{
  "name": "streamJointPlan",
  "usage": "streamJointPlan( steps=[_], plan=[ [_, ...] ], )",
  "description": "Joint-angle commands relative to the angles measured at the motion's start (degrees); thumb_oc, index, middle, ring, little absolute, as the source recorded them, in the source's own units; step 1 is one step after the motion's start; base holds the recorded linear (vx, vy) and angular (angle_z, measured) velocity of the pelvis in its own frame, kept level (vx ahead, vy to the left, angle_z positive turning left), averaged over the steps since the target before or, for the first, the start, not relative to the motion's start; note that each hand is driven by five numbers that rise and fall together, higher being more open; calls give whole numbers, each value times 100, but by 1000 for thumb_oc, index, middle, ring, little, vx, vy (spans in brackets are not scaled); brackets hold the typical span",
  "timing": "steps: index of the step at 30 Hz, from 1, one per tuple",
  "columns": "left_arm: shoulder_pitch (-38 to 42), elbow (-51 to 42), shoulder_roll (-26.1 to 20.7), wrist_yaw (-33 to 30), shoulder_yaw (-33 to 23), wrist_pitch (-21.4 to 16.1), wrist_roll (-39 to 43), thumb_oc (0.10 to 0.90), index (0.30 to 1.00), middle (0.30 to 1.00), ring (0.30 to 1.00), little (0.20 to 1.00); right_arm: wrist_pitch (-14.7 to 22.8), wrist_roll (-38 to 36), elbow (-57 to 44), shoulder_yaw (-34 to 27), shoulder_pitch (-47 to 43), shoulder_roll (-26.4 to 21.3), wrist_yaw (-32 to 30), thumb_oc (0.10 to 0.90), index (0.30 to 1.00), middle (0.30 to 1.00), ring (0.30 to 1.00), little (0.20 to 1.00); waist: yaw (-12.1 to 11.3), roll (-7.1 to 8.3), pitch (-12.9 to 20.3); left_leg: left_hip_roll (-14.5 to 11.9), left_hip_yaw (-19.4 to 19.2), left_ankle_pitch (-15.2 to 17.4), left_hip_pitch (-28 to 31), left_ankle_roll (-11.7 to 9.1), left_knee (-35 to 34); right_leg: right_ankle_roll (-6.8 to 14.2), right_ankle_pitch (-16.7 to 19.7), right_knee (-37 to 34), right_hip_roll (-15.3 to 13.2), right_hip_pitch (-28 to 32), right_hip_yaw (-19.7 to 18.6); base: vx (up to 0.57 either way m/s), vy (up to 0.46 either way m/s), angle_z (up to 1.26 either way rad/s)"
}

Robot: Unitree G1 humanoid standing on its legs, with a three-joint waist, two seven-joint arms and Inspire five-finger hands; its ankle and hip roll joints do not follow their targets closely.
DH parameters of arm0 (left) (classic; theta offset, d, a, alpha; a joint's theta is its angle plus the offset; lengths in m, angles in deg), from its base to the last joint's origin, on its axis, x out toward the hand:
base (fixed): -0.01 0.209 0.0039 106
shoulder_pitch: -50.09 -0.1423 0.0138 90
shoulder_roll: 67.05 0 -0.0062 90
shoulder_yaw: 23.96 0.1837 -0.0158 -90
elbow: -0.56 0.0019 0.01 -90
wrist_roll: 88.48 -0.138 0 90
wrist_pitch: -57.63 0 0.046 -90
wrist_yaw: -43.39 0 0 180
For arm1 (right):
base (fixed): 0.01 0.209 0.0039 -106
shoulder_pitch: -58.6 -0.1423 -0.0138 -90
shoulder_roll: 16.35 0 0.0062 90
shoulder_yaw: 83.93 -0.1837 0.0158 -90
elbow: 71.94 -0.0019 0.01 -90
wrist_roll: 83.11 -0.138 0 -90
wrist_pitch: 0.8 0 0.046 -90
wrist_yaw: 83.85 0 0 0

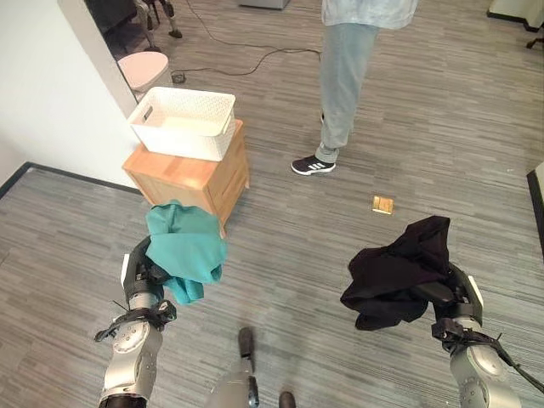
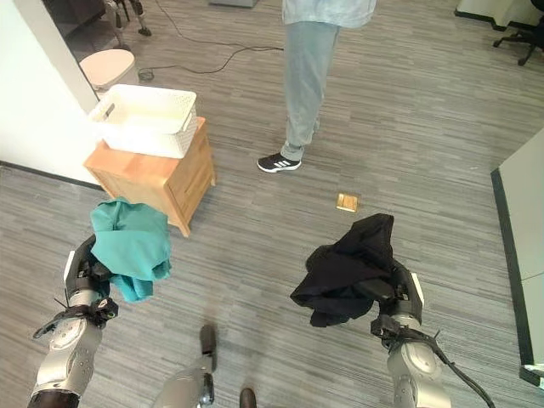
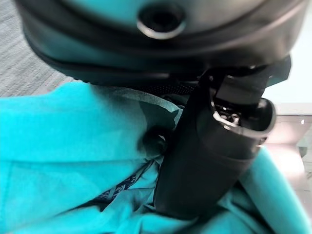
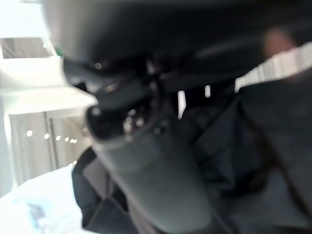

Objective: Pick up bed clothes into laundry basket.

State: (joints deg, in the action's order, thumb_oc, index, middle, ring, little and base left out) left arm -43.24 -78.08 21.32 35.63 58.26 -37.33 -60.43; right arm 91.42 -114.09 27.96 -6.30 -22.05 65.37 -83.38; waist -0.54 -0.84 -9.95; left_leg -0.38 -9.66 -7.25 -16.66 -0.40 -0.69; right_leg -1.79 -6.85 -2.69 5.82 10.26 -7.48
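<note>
Two bundles of cloth are in the robot's hands, one for each. The left hand (image 1: 143,276) has its fingers curled around a crumpled teal cloth (image 1: 185,248), which hangs in front of it above the grey wooden floor (image 1: 280,255). In the left wrist view the thumb (image 3: 204,161) presses into the teal folds. The right hand (image 1: 449,297) grips in the same way a crumpled black garment (image 1: 396,272), and the dark fabric falls over its fingers and hangs well clear of the floor.

The white perforated plastic laundry basket (image 1: 185,123) stands ahead and to the left, on top of a small light wooden cabinet (image 1: 191,178) that serves as the surface. The teal cloth is near the front corner of the cabinet, but it is lower than the rim of the basket and not yet over it. The black garment is well apart from the basket, on the right side.

I think the step in hand is to carry both bundles to the basket. To do it well, the left hand should rise above the rim before it opens, so that the loose tails do not catch on the basket wall. The right hand then has a longer way to reach across.

The basket looks empty, as far as I can see into it. A person (image 1: 344,85) in light grey trousers stands just beyond, near a small tan square object (image 1: 383,204) on the floor.
</note>
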Motion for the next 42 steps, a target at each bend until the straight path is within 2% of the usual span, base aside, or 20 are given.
streamJointPlan(
  steps=[1,3,5,7,10,11,12,13,14,17,18,22,24,25,26,28,30,33,37,42],
  plan=[
    [337,-532,-499,-93,-625,-760,-231,400,300,300,300,300,558,92,-670,-485,-369,-219,199,400,300,300,300,300,-184,377,669,-95,-150,180,178,-226,403,945,-314,1186,-1607,160,-111,575,202,-89],
    [338,-581,-572,-102,-649,-771,-227,400,300,300,300,300,540,191,-687,-430,-419,-186,247,400,300,300,300,300,-178,445,610,1,-223,433,395,-86,477,1084,556,1882,-1791,-279,-289,429,195,-58],
    [417,-613,-653,-104,-651,-757,-215,400,300,300,300,300,509,260,-745,-371,-500,-184,271,400,300,300,300,300,-134,437,474,89,-266,647,672,73,485,992,1405,2665,-1808,-696,-462,417,216,-30],
    [511,-648,-780,-153,-632,-763,-210,400,300,300,300,300,498,291,-723,-324,-561,-213,251,400,300,300,300,300,-57,345,323,63,-242,849,979,173,447,836,1648,3172,-1745,-1119,-475,374,180,-17],
    [593,-678,-836,-180,-635,-776,-187,400,300,300,300,300,487,307,-645,-264,-585,-202,220,400,300,300,300,300,-23,286,240,1,-251,1009,1199,204,423,778,1617,3268,-1845,-1447,-363,286,103,3],
    [646,-702,-829,-112,-592,-770,-137,400,300,300,300,300,448,262,-617,-326,-535,-169,268,400,300,300,300,300,118,234,188,-27,-163,1150,1504,198,328,802,1229,3107,-1666,-1852,-373,570,132,10],
    [737,-645,-803,-16,-467,-768,-120,400,300,300,300,300,446,144,-565,-428,-444,-137,348,400,300,300,300,300,341,118,168,-95,11,1227,1815,181,146,842,253,2917,-1087,-2188,-495,561,128,3],
    [745,-637,-800,-15,-465,-773,-120,400,300,300,300,300,451,139,-561,-431,-447,-143,353,400,300,300,300,300,340,109,167,-109,12,1210,1813,170,134,832,262,2925,-1072,-2200,-490,634,25,72],
    [887,-522,-763,24,-306,-777,-159,400,300,300,300,300,558,32,-661,-545,-330,-167,411,400,300,300,300,300,535,198,214,19,293,1304,2039,125,14,972,-71,1880,-374,-2283,-1007,484,-63,82],
    [1071,-441,-720,-47,-111,-845,-277,400,300,300,300,300,727,20,-935,-607,-258,-343,448,400,300,300,300,300,609,293,251,132,720,1430,2285,117,-122,969,279,934,-43,-2151,-1066,409,-101,91],
    [1041,-466,-621,-4,-65,-792,-277,400,300,300,300,300,613,20,-1069,-613,-191,-369,509,400,300,300,300,300,607,283,286,140,902,1390,2241,100,28,889,268,1012,-121,-1961,-1017,269,-191,140],
    [917,-550,-544,42,-141,-826,-290,400,300,300,300,300,643,51,-1443,-601,-426,-618,715,400,300,300,300,300,540,341,343,53,920,1348,2207,-63,246,770,354,924,-119,-1825,-805,149,-121,78],
    [946,-565,-517,87,-114,-830,-256,400,300,300,300,300,768,-142,-1500,-570,-631,-825,738,400,300,300,300,300,435,467,289,-10,1003,1054,1805,-311,1333,606,315,832,-196,-1536,-652,136,-138,43],
    [949,-565,-517,87,-116,-830,-256,400,300,300,300,300,770,-143,-1495,-569,-637,-826,739,400,300,300,300,300,450,463,286,-12,1018,1073,1780,-311,1375,606,316,830,-195,-1537,-638,50,-129,45],
    [990,-628,-549,92,-124,-858,-230,400,300,300,300,300,763,-217,-1579,-494,-767,-968,801,400,300,300,300,300,323,597,147,46,1153,849,1394,-351,2069,494,279,867,-255,-1384,-589,72,-97,30],
    [1057,-685,-637,52,-164,-868,-277,400,300,300,300,300,724,-248,-1589,-506,-805,-1030,799,400,300,300,300,300,340,678,137,-26,1155,950,1117,-292,2131,452,166,914,-354,-1320,-556,95,-49,27],
    [1286,-684,-820,-6,-142,-901,-366,400,300,300,300,300,749,-252,-1603,-546,-710,-1052,782,400,300,300,300,300,367,691,210,-188,947,1074,1052,-268,1480,482,86,863,-468,-1226,-500,144,32,42],
    [1526,-703,-1105,-189,-38,-977,-645,400,300,300,300,300,835,-171,-1602,-467,-689,-1119,790,400,300,300,300,300,322,499,281,-1,1155,792,1066,-214,431,486,32,812,-323,-1132,-531,197,62,16],
    [2030,-636,-1466,-186,27,-926,-809,400,300,300,300,300,700,-223,-1644,-463,-607,-1040,826,400,300,300,300,300,446,317,322,71,1064,709,1228,-246,181,500,-106,869,-255,-1060,-638,158,135,-20],
    [3804,310,-2681,-210,899,-767,-1162,400,300,300,300,300,628,-407,-1589,-235,-718,-1077,942,400,300,300,300,300,718,101,436,104,710,710,1648,-168,-309,661,30,587,-297,-1069,-881,117,163,-47]
  ],
)
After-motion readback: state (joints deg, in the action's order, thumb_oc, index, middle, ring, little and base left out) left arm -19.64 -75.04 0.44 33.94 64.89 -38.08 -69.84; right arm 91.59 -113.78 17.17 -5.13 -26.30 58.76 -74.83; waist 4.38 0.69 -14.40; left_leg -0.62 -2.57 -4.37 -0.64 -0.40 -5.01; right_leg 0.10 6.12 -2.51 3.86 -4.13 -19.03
